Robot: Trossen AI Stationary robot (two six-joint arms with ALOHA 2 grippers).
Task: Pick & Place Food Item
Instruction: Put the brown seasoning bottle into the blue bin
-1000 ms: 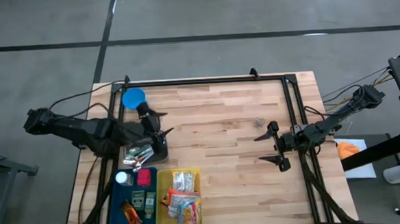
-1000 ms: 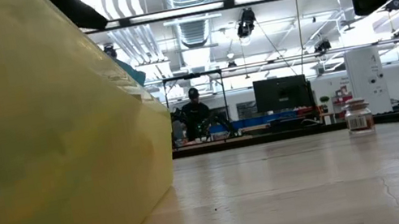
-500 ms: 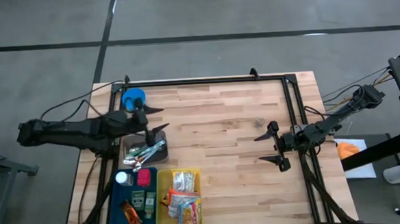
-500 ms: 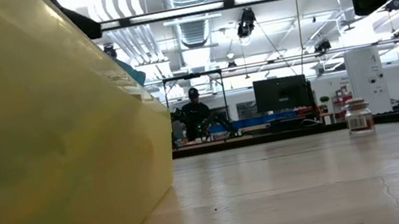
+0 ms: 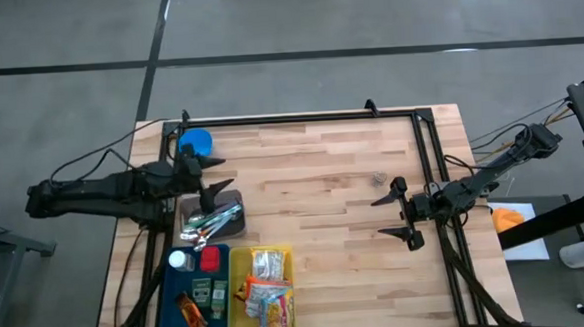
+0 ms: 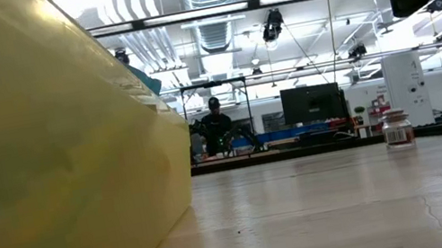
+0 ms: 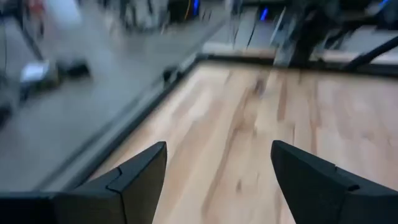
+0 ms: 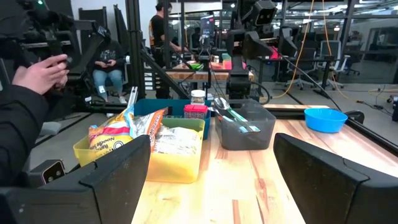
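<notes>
Snack bags (image 5: 265, 285) lie in a yellow bin (image 5: 237, 322) at the near left. Beside it a blue tray (image 5: 167, 300) holds small packets, a red-lidded tub (image 5: 210, 259) and a white-lidded bottle (image 5: 179, 260). My left gripper (image 5: 222, 172) hovers open between the blue bowl (image 5: 195, 142) and the grey utensil bin (image 5: 215, 223), with nothing between its fingers. In the left wrist view this same left gripper (image 7: 217, 168) looks out over bare wood. My right gripper (image 5: 378, 216) waits open at the table's right and faces the bins (image 8: 163, 146).
A small jar (image 5: 379, 178) stands alone on the wood right of centre, and it shows in the low view as a jar (image 6: 397, 128). A black frame rail (image 5: 300, 119) runs along the far edge. A person's sleeve (image 8: 22, 124) and hand (image 8: 43, 71) show beyond the table.
My left gripper has drawn back from above the grey utensil bin toward the table's far left, near the blue bowl, and has rolled a little. It stays open with nothing between its fingers. The utensils and bins lie as before.
</notes>
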